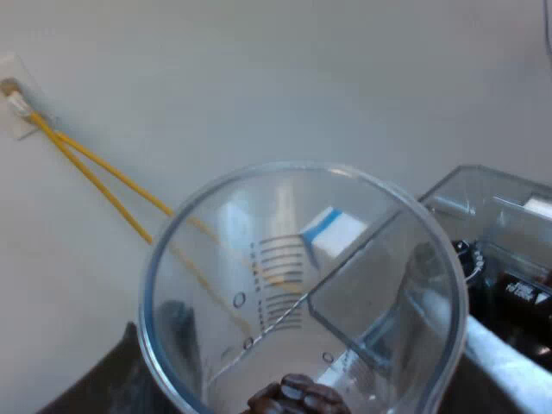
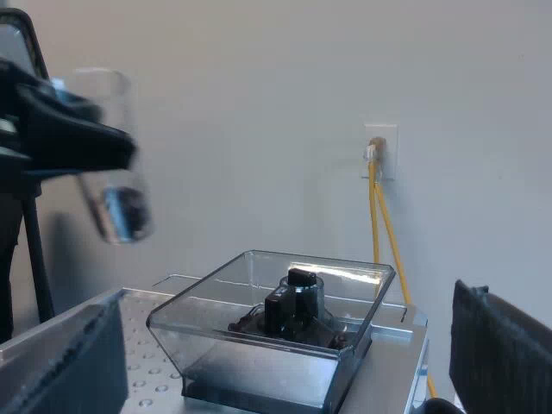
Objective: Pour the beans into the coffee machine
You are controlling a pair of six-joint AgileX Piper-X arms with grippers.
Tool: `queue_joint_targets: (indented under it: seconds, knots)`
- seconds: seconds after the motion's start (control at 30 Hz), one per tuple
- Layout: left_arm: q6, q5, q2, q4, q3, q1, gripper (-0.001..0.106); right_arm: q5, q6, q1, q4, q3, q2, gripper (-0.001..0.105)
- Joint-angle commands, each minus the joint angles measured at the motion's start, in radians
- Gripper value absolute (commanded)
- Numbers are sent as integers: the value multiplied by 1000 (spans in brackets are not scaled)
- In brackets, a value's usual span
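Clear plastic measuring glass (image 1: 302, 285), judged light, stiff, slippery, few beans (image 1: 297, 397) at bottom, clenched mid-wall by jaws of left gripper (image 2: 103, 147) near bean hopper (image 2: 259, 345); jaws of right gripper (image 2: 289, 349) released, empty.

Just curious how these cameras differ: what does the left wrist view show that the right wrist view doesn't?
Left wrist view: it looks down into the measuring glass, so you see the printed scale lines on its wall. Right wrist view: the glass from the side, clamped in the left gripper and held higher than the bean hopper, plus the black knob inside the hopper. Both: the glass, the beans at its bottom, the hopper, and yellow cables running to a wall socket.
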Motion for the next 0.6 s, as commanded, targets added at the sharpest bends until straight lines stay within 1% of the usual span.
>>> queue_joint_targets:
  seconds: [0.03,0.07,0.1,0.13,0.2,0.23,0.27,0.33,0.37,0.4,0.43,0.47,0.5,0.53,0.6]
  knots:
    - [105,-79,51,10,-53,-27,0,-1,-14,1,0,-7,-3,78]
    - [132,-96,59,12,-60,-31,0,-1,-14,1,1,-7,-3,78]
    - [176,-139,79,14,-75,-43,0,-1,-14,1,1,-7,-3,78]
    - [209,-163,95,10,-85,-51,0,-1,-14,1,1,-7,-3,78]
    - [257,-185,113,3,-96,-61,0,-1,-14,1,1,-7,-3,78]
    - [295,-196,122,0,-98,-63,0,-1,-14,1,1,-7,-3,78]
    - [302,-197,124,-2,-98,-65,0,-1,-14,1,1,-7,-3,78]
    - [337,-197,131,-4,-98,-68,0,-1,-14,1,1,-7,-3,78]
    - [428,-197,150,-5,-98,-72,0,-1,-14,1,1,-7,-3,78]
    - [453,-197,153,-5,-98,-73,0,-1,-14,1,1,-7,-3,78]
    - [509,-197,160,-5,-98,-73,0,-1,-14,1,1,-7,-3,78]
    - [529,-197,164,-5,-98,-77,0,-1,-14,1,1,-7,-3,78]
    - [604,-197,167,-5,-98,-77,0,-1,-14,1,1,-7,-3,78]
    - [653,-197,172,-9,-98,-76,0,-1,-14,1,1,-7,-3,78]
    - [695,-197,177,-26,-98,-76,0,-1,-14,1,1,-7,-3,78]
